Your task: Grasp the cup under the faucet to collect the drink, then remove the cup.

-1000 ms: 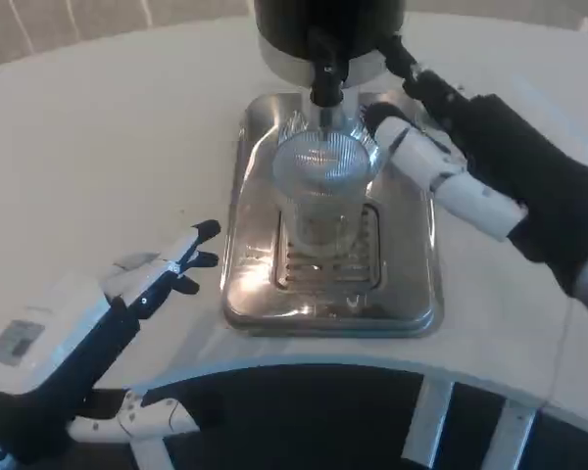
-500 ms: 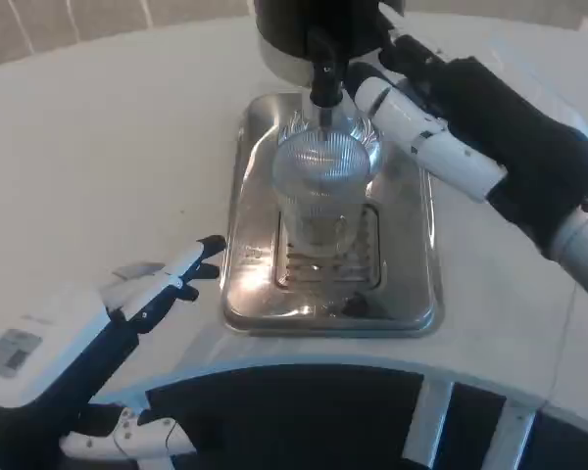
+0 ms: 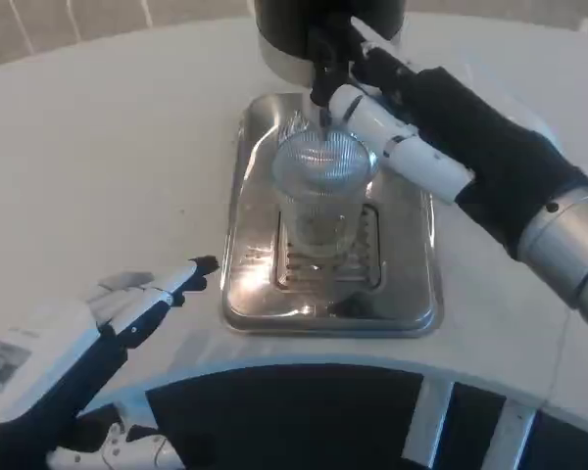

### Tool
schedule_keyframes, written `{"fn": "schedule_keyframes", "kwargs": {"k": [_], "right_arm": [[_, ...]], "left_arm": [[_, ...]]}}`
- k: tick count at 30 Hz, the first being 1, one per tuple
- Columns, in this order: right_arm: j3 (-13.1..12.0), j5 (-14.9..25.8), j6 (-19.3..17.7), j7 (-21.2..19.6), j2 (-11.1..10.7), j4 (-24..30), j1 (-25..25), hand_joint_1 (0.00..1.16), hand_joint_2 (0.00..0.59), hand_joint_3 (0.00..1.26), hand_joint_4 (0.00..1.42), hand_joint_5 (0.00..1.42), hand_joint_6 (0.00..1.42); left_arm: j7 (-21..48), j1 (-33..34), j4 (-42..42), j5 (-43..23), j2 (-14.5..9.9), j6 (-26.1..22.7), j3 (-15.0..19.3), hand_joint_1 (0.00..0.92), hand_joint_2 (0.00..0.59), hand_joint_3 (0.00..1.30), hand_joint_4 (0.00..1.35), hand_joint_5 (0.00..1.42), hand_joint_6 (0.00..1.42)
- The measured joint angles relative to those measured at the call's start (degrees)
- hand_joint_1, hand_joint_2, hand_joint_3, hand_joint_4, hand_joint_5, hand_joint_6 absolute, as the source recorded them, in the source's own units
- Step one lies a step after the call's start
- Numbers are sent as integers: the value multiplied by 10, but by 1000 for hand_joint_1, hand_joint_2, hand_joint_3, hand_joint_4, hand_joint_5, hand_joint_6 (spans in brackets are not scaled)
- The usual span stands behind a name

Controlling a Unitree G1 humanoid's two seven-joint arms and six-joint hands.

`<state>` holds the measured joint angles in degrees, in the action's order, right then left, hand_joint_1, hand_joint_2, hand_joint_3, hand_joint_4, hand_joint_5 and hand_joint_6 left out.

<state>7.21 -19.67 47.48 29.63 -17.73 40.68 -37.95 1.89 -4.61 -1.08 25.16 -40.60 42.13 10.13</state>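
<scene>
Cup (image 3: 320, 196) upright on drip tray (image 3: 245, 294), directly under faucet (image 3: 324, 83). My right hand (image 3: 421, 117) at cup's 2 o'clock, reaching faucet, grip unclear. My left hand (image 3: 127, 308) open, at tray's 8 o'clock, above table (image 3: 108, 147).

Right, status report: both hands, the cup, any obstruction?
Left hand open, idle. Right hand at the faucet, grip unclear. Cup on drip tray. Nothing blocking.

Clear ribbed cup (image 3: 320, 191) upright under faucet (image 3: 324, 86)
</scene>
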Motion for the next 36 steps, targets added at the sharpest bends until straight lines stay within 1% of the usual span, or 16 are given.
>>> {"fn": "schedule_keyframes", "kwargs": {"k": [5, 11, 16, 20, 22, 28, 30, 34, 36], "right_arm": [[9, 11, 0, -9, -7, -7, -19, 49, 473, 0, 0, 0, 30], [26, 15, 0, -13, -13, -16, -34, 46, 469, 0, 0, 0, 22], [34, 17, 0, -14, -24, -17, -39, 40, 469, 0, 0, 0, 18], [51, 15, 0, -15, -34, -17, -43, 34, 469, 0, 0, 0, 17], [57, 13, 0, -16, -37, -17, -44, 23, 455, 0, 0, 0, 16], [83, 3, -5, -18, -52, -18, -52, 16, 454, 0, 0, 0, 6], [96, -4, -12, -20, -56, -22, -58, 14, 454, 0, 0, 0, 1], [112, -16, -23, -19, -62, -30, -65, 11, 454, 0, 0, 0, 0], [121, -25, -34, -19, -69, -35, -68, 9, 454, 0, 0, 0, 0]], "left_arm": [[0, -3, 0, 0, -1, 0, 3, 0, 65, 106, 130, 247, 144], [1, -8, 0, -1, -10, 0, 6, 0, 65, 115, 130, 247, 144], [2, -13, 3, -1, -12, 0, 8, 0, 65, 117, 130, 247, 142], [5, -14, 7, -2, -16, 0, 9, 0, 65, 125, 140, 247, 133], [5, -14, 8, -3, -16, 0, 9, 0, 65, 127, 142, 247, 131], [5, -15, 13, -7, -18, 1, 11, 0, 65, 127, 143, 247, 130], [5, -16, 13, -9, -19, 1, 12, 0, 65, 127, 143, 247, 129], [5, -16, 16, -9, -20, 2, 12, 0, 65, 127, 143, 247, 129], [5, -16, 16, -9, -20, 3, 13, 0, 65, 127, 143, 247, 129]]}}
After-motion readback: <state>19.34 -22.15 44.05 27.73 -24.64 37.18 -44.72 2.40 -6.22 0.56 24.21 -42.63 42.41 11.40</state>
